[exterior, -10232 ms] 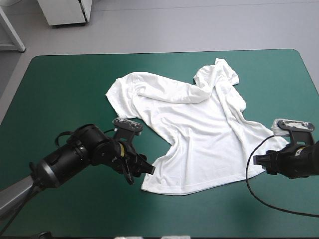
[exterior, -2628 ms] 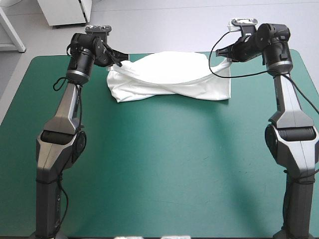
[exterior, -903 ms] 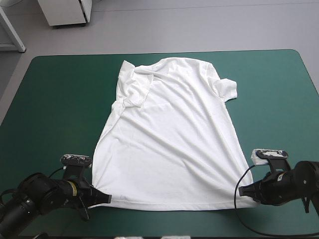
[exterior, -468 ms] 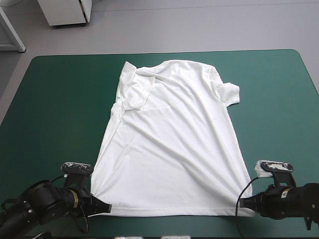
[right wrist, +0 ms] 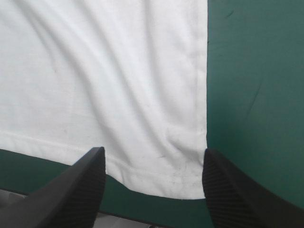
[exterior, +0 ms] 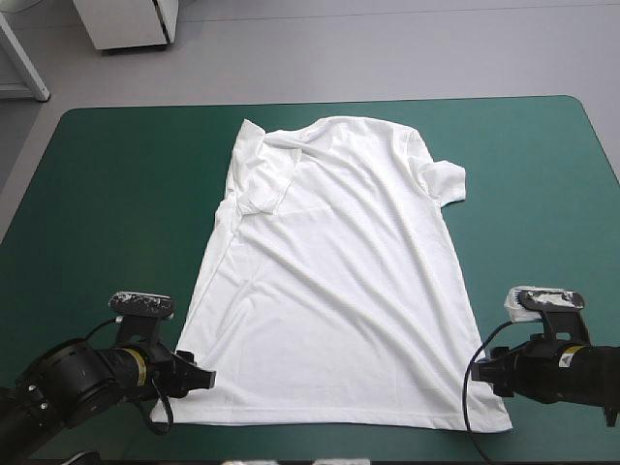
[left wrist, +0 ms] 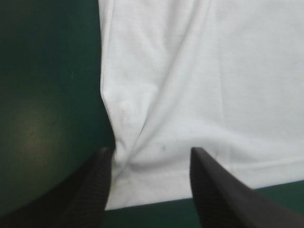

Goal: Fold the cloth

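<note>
T-shirt (exterior: pixel 334 281): one, white, spread flat on the middle of the table (exterior: pixel 97 194), collar toward the table's far edge, hem close to its near edge. Seems only flattened so far; no fold made yet, so all the folding left. One sleeve turned in over the body, on the side of the table's left edge; perhaps needs smoothing first. Two grippers, both by the table's near edge: left gripper (left wrist: pixel 149 152) and right gripper (right wrist: pixel 152 153), each with fingers wide apart astride one hem corner, gripping nothing.
</note>
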Available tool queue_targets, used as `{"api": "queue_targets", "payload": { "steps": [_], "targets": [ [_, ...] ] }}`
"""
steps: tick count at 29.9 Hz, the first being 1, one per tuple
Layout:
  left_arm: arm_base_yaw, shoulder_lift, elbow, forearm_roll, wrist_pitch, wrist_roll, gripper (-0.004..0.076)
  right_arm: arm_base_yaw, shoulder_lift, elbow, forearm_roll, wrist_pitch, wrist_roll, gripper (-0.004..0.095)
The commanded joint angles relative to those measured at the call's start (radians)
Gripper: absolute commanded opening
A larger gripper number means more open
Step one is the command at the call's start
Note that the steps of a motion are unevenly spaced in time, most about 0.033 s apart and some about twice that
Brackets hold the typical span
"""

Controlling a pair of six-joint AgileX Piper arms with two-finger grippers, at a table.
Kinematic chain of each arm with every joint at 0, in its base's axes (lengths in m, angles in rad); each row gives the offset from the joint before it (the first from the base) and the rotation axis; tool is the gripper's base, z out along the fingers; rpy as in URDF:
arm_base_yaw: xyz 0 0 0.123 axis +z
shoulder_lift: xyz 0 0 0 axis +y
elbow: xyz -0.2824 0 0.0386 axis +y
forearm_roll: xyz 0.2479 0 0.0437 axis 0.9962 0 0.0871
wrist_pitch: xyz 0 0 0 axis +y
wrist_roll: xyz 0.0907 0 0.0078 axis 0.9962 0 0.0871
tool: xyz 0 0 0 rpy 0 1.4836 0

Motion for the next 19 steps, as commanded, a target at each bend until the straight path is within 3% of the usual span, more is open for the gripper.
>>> {"api": "queue_targets", "payload": {
  "steps": [1,11,19],
  "targets": [
    [-0.005,-0.005,-0.093,0.007,0.032,-0.007,0.0502,-0.001,-0.001,-0.075,-0.001,0.009,0.018,0.0574],
    [-0.005,0.049,-0.363,0.210,0.177,0.011,0.0486,-0.001,0.169,-0.385,-0.097,0.009,0.029,0.0546],
    [0.124,0.194,-0.538,0.256,0.143,0.107,0.0424,-0.001,0.390,-0.644,-0.097,0.009,0.017,0.0537]
  ]
}}
